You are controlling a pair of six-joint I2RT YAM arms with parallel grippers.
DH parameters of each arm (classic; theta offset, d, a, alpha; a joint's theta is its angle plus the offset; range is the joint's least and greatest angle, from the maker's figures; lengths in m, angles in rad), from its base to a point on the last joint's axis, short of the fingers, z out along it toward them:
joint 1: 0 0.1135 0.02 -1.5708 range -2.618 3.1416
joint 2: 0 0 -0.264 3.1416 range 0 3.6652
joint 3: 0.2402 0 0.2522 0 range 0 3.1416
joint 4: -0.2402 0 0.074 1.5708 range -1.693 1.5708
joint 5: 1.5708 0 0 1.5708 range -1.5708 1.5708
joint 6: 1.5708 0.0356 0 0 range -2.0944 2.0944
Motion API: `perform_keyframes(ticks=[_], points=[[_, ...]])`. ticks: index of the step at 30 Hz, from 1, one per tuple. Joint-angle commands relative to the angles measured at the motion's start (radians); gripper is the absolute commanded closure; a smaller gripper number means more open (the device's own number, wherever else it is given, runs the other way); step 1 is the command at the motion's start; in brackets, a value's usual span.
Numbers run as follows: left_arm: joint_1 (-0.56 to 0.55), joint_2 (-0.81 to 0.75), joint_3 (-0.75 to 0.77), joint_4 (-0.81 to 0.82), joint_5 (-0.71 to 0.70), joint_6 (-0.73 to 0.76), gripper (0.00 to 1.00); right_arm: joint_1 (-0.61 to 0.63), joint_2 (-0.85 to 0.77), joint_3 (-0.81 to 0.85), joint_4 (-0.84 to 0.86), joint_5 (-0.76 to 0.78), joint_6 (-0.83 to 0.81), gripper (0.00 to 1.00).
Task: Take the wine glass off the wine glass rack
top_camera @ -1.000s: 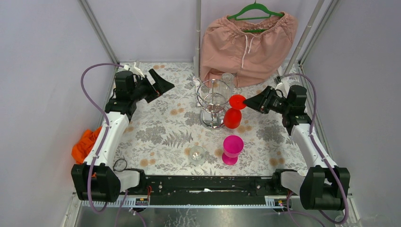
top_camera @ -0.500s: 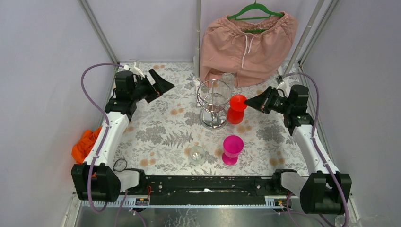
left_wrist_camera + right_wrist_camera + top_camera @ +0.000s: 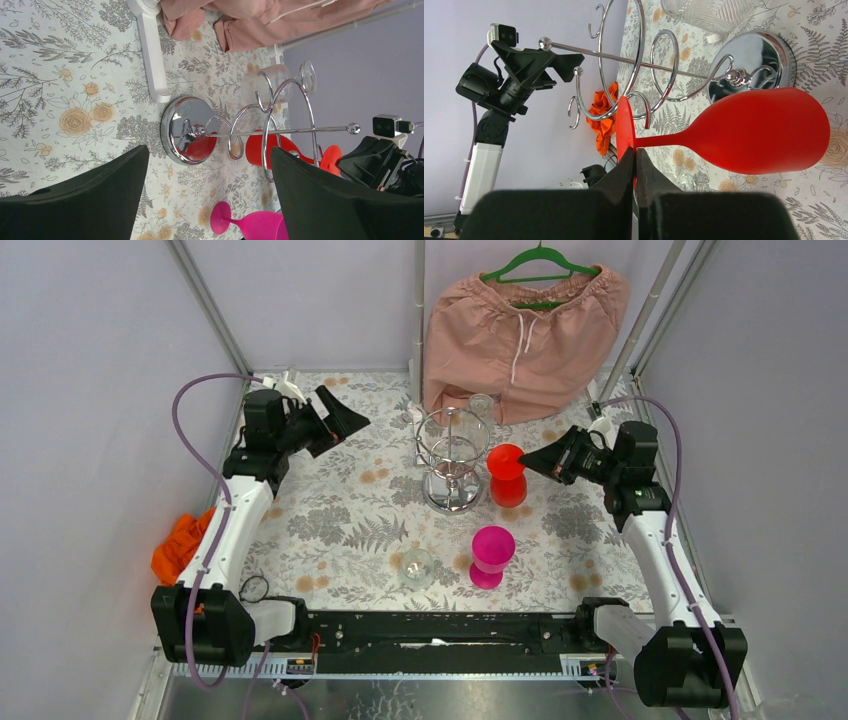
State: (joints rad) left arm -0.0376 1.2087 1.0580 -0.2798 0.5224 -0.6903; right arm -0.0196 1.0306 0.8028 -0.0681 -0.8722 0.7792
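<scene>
Right wrist view: right jaws pinch the foot of the red wine glass (image 3: 764, 131), just beside the wine glass rack (image 3: 754, 57); left jaws stand wide, empty.

Red wine glass (image 3: 764, 130), foot partly hidden by right end effector (image 3: 635, 154)

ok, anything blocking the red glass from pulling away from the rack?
Nothing visible outward. Right gripper pinches the red glass by its foot; hooks on the rack sit close on the foot's far side only.
</scene>
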Motion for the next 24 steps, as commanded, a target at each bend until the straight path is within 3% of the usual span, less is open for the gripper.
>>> perform_keyframes(ticks=[1, 17, 24], points=[[0.007, 0.012, -0.019, 0.066, 0.027, -0.005, 0.01, 0.004, -0.048, 0.021, 0.016, 0.002, 0.032, 1.0], [0.007, 0.017, -0.033, 0.082, 0.043, -0.014, 0.01, 0.004, -0.217, 0.083, -0.153, 0.048, 0.044, 1.0], [0.007, 0.005, -0.033, 0.081, 0.05, -0.021, 0.01, 0.005, -0.301, 0.196, -0.275, 0.099, 0.036, 1.0]])
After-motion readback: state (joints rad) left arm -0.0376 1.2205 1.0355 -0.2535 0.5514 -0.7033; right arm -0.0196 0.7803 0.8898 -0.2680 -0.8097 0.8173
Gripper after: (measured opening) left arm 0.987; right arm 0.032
